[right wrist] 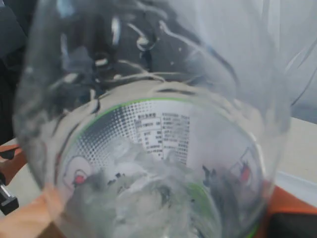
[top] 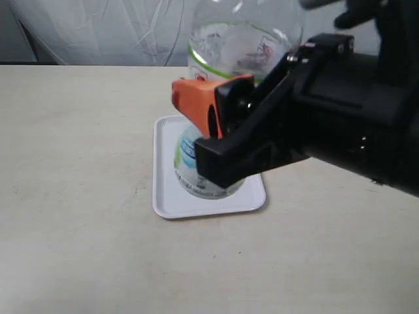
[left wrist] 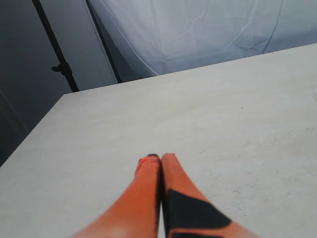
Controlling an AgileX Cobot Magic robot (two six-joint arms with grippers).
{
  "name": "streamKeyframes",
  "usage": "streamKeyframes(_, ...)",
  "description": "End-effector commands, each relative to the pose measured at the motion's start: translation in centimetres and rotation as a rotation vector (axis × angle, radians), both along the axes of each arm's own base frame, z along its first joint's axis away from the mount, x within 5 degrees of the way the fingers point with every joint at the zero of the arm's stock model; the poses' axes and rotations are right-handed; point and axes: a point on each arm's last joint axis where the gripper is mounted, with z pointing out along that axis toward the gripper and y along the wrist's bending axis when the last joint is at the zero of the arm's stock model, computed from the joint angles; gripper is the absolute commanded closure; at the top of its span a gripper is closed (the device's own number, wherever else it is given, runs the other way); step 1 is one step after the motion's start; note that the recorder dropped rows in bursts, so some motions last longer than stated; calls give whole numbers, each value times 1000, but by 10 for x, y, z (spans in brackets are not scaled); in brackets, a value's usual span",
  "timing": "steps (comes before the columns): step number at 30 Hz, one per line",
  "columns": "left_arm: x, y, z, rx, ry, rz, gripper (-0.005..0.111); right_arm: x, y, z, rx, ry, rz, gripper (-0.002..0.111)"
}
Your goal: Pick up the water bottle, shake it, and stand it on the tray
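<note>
Exterior and wrist views. The water bottle (top: 230, 44) is held clamped between the orange fingers (top: 195, 98) of the right gripper (top: 211, 127), and the tray (top: 166, 196) lies flat on the table (top: 78, 163). The bottle's lower end is seen against the tray's middle; whether it touches the tray cannot be told. In the right wrist view the clear wall and printed label fill the frame. The left gripper (left wrist: 160, 162) is held over bare table, well apart from the tray, its fingers pressed together.
</note>
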Motion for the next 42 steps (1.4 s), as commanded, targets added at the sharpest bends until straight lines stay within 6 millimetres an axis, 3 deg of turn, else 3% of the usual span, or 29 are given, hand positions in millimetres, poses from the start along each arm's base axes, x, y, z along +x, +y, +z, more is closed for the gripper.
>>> streamKeyframes(1,0,0,1,-2,-15,-1,107,4,2,-53,-147,76,-48,109)
streamKeyframes(2,0,0,1,-2,-15,-1,107,4,4,-68,-198,95,-48,109)
streamKeyframes(4,0,0,1,-2,-15,-1,107,2,5,-75,-210,116,-24,109)
streamKeyframes(9,0,0,1,-2,-15,-1,107,-2,-5,-8,32,56,8,109)
streamKeyframes(11,0,0,1,-2,-15,-1,107,-3,-8,4,66,35,7,109)
streamKeyframes(13,0,0,1,-2,-15,-1,107,-3,-6,-5,38,45,9,109)
streamKeyframes(16,0,0,1,-2,-15,-1,107,-8,3,-44,-42,153,69,109)
streamKeyframes(18,0,0,1,-2,-15,-1,107,-9,6,-52,-66,170,90,109)
streamKeyframes(20,0,0,1,-2,-15,-1,107,-9,5,-41,-29,158,88,109)
streamKeyframes(24,0,0,1,-2,-15,-1,107,-9,-1,5,98,76,84,109)
streamKeyframes(26,0,0,1,-2,-15,-1,107,-9,-2,11,109,56,92,109)
streamKeyframes(29,0,0,1,-2,-15,-1,107,-9,0,-6,55,72,92,109)
streamKeyframes(31,0,0,1,-2,-15,-1,107,-4,2,-30,-36,84,41,109)
streamKeyframes(33,0,0,1,-2,-15,-1,107,12,-8,-47,-138,56,-171,109)
streamKeyframes(35,0,0,1,-2,-15,-1,107,26,-22,-50,-203,12,-404,109)
streamKeyframes(37,0,0,1,-2,-15,-1,107,29,-26,-50,-172,41,-476,109)
streamKeyframes(38,0,0,1,-2,-15,-1,107,25,-20,-50,-148,66,-397,109)
streamKeyframes(40,0,0,1,-2,-15,-1,107,5,2,-51,-136,81,-60,109)
streamKeyframes(42,0,0,1,-2,-15,-1,107,-9,13,-48,-172,-24,173,109)
